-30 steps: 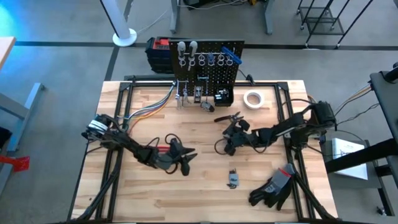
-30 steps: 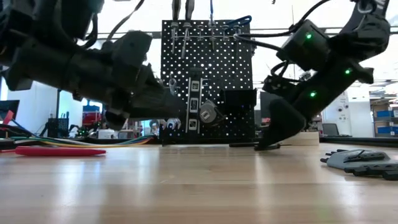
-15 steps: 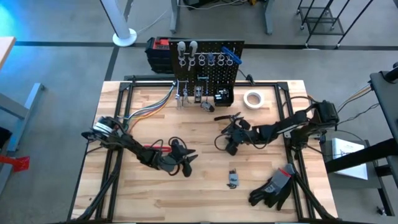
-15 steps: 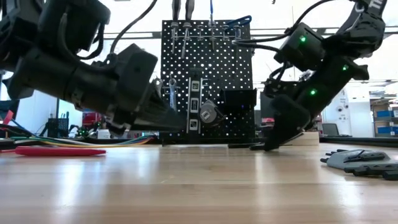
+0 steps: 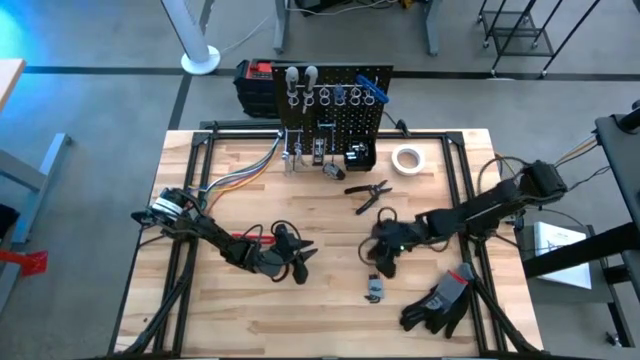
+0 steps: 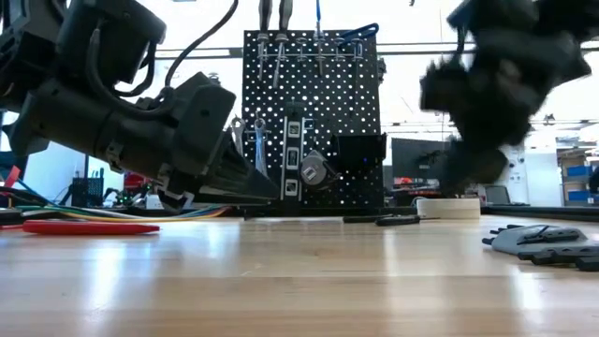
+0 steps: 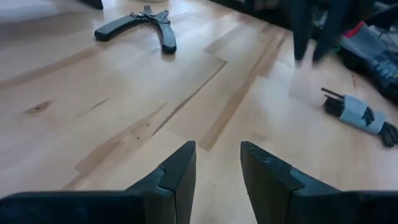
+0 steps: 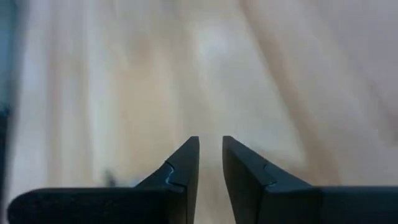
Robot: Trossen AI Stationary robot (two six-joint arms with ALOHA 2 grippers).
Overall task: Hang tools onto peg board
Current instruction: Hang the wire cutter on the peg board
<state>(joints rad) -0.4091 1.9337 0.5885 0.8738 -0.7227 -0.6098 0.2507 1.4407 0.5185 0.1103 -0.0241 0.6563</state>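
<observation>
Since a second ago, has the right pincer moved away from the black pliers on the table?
Yes. The right pincer has left the black pliers and drawn toward the table's near edge, away from the upright black peg board, closer to the small grey-and-black tool.

1. The peg board [image 5: 333, 100], at upper centre of the high view, is black with a regular grid of small holes; silver hooks line its top.
2. The table [image 5: 240, 320] is pale wood in lengthwise planks.
3. The pliers [image 5: 366, 190], right of centre, are black.
4. The tape roll [image 5: 405, 159], upper right of the table, is white.
5. The gloves [image 5: 440, 298], lower right, are black with grey.
6. The red-handled tool [image 6: 89, 227] lies at left in the low view.
7. Both arms are dark.
</observation>
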